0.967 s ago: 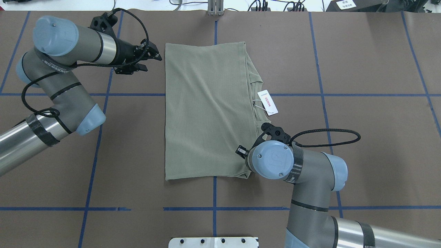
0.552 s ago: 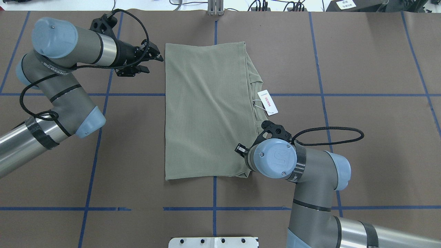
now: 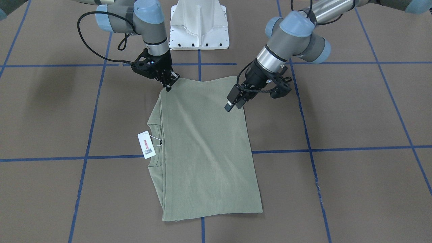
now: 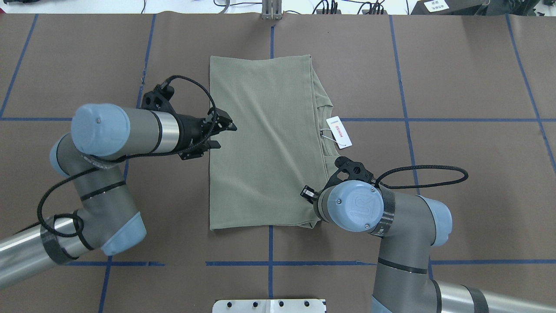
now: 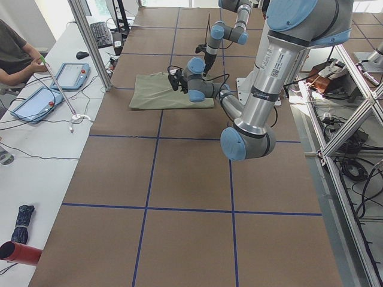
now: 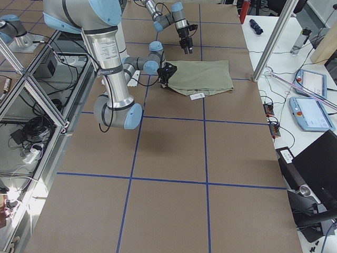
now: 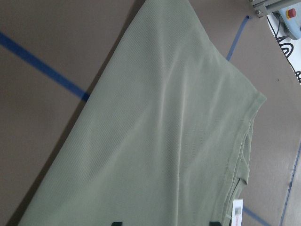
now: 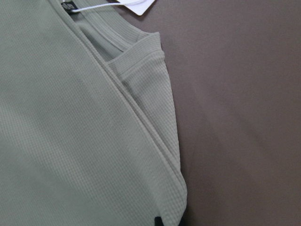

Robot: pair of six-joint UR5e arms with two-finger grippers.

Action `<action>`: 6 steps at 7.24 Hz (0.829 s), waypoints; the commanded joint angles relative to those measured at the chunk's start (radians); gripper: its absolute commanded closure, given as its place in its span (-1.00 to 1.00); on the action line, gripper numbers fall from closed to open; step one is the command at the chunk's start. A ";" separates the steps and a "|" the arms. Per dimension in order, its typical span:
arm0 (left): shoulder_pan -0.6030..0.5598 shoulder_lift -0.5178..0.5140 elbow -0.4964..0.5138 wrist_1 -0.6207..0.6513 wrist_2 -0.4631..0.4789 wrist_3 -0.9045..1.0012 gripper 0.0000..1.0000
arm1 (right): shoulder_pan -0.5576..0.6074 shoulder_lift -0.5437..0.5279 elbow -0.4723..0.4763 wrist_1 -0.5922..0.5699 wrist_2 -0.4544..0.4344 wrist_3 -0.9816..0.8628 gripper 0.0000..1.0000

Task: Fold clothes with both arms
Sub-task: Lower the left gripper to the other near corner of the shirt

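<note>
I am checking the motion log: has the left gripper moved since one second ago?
Yes. In the overhead view the left gripper crossed the horizontal blue tape line toward the robot, and it now overlaps the shirt's left edge.

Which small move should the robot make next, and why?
Probably bring the open left tool to the robot-side left corner of the sage-green folded knit shirt, because the right tool sits at its robot-side right corner while the left hovers mid-edge.
</note>
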 commanded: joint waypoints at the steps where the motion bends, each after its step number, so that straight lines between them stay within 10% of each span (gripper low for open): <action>1: 0.159 0.128 -0.149 0.142 0.146 -0.035 -0.37 | -0.003 -0.004 0.007 0.000 0.000 0.000 1.00; 6: 0.313 0.141 -0.088 0.150 0.261 -0.127 -0.34 | -0.004 -0.004 0.007 -0.001 -0.006 0.000 1.00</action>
